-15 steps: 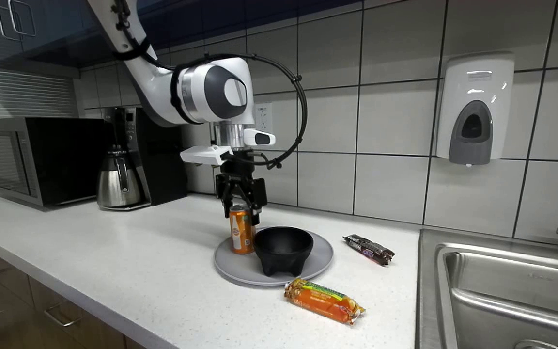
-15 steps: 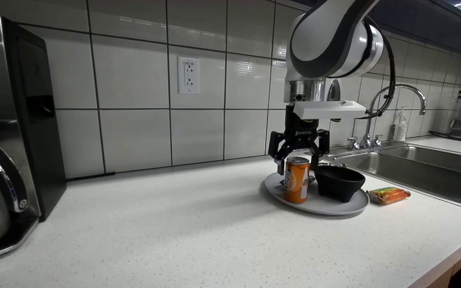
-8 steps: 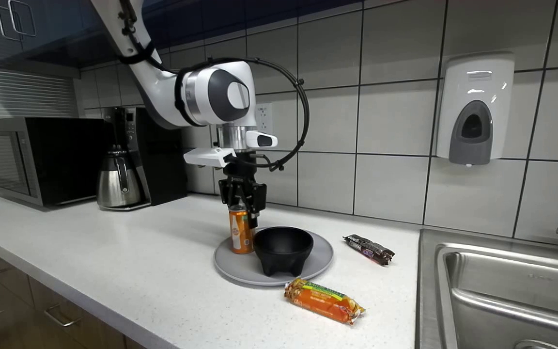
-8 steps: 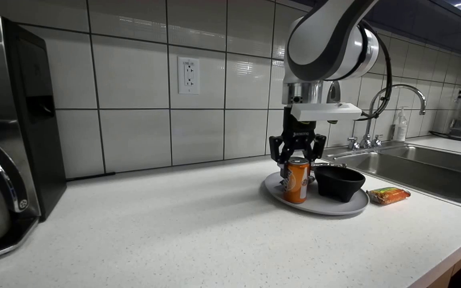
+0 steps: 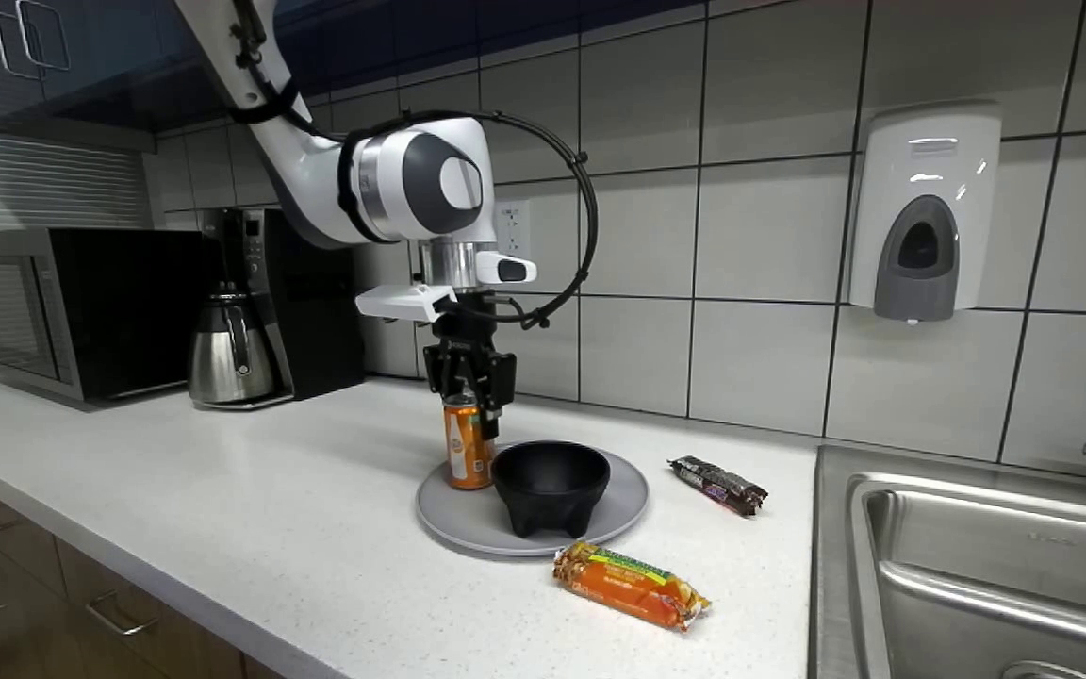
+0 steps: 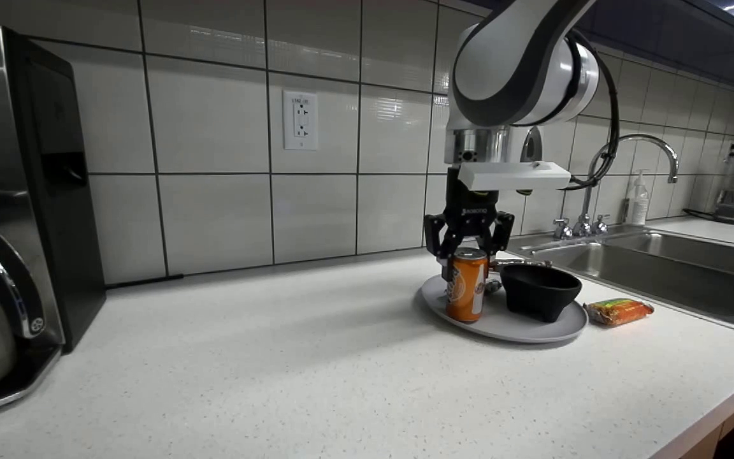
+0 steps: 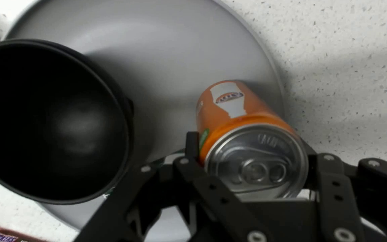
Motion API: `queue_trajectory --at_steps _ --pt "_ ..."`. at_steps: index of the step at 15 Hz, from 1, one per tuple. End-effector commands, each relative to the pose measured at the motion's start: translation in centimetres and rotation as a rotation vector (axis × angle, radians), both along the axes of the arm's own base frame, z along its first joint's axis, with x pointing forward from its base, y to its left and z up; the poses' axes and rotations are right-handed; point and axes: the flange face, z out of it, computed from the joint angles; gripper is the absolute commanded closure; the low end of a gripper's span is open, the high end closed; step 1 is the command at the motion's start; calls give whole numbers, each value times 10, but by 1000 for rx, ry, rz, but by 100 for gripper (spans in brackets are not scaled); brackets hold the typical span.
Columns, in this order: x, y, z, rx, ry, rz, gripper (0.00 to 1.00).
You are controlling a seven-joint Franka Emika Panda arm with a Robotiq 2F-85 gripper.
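Observation:
My gripper [image 5: 472,417] points down with its fingers closed on both sides of the upper part of an orange can [image 5: 468,453]. The gripper also shows in an exterior view [image 6: 469,268] and in the wrist view [image 7: 250,151]. The can is upright at the edge of a grey plate [image 5: 453,530]; I cannot tell whether its base touches the plate. A black bowl [image 5: 551,481] stands on the plate beside the can. In the wrist view the can [image 7: 233,104] shows its silver lid between the fingers, apart from the bowl [image 7: 52,117]. One finger is partly hidden by the can in both exterior views.
An orange wrapped bar [image 5: 631,585] and a dark wrapped bar [image 5: 718,485] lie near the plate. A steel sink [image 5: 995,566] is beyond them. A coffee maker with a carafe [image 5: 234,349] and a microwave [image 5: 81,311] stand on the counter. The tiled wall is behind.
My gripper first lowered and its fingers closed in on the can. Since then the gripper and can have shifted together slightly, a little up and leftward in both exterior views. The bowl has not moved.

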Motion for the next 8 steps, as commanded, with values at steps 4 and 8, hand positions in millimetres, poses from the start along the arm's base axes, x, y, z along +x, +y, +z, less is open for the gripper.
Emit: queue_trajectory --at_steps 4,8 --pt "-1 26 31 3 -51 12 62" --pt "-1 53 37 13 -62 59 62"
